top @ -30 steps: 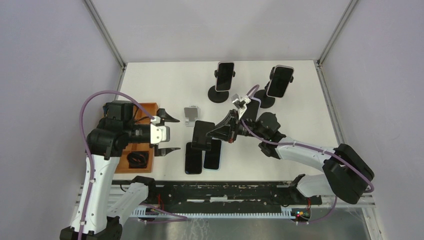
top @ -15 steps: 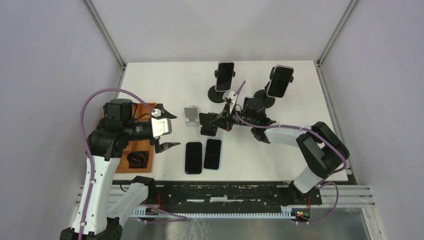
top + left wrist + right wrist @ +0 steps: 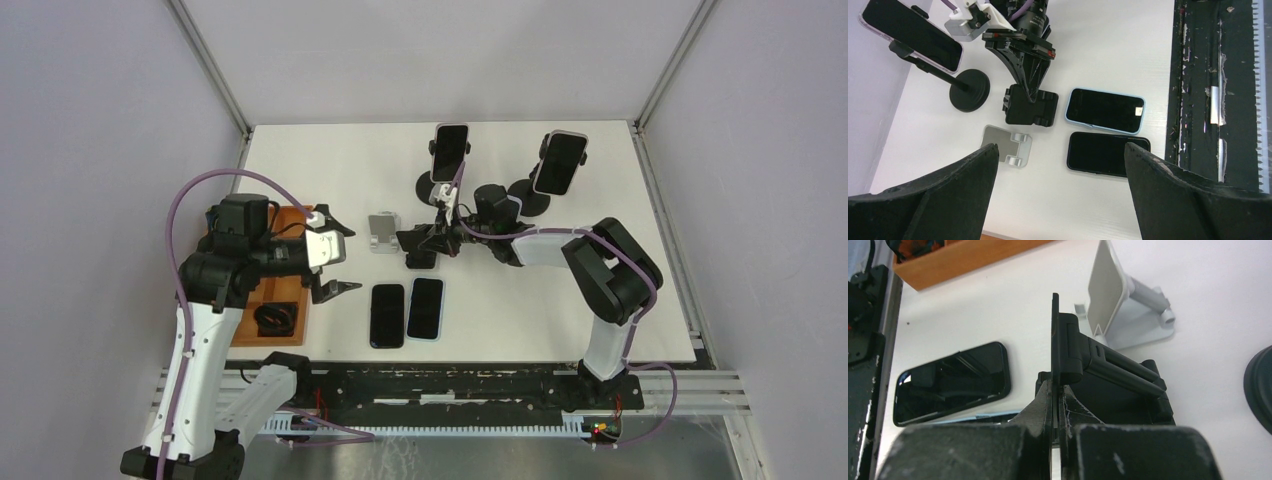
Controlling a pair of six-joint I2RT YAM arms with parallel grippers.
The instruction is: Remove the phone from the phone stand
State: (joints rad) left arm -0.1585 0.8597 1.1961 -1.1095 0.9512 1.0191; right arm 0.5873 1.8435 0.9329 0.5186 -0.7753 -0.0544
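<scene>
Right gripper [image 3: 1029, 92] of mine is pinched tight on the thin upright plate of the black stand [image 3: 1023, 112]. That stand is empty and sits on the table [image 3: 330, 170] just beside the silver stand [image 3: 1008, 145]. Near it a blue phone [image 3: 1105, 110] and a black phone [image 3: 1108, 154] lie flat, side by side. At the back, a left phone [image 3: 450, 152] and a right phone [image 3: 560, 163] sit clipped in round-based holders. My left gripper [image 3: 345, 258] hangs with jaws wide apart, just beside the tray [image 3: 290, 215].

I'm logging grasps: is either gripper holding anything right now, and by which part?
The right gripper pinches the black phone stand by its thin upright back plate; the left gripper is open, holding nothing.
</scene>
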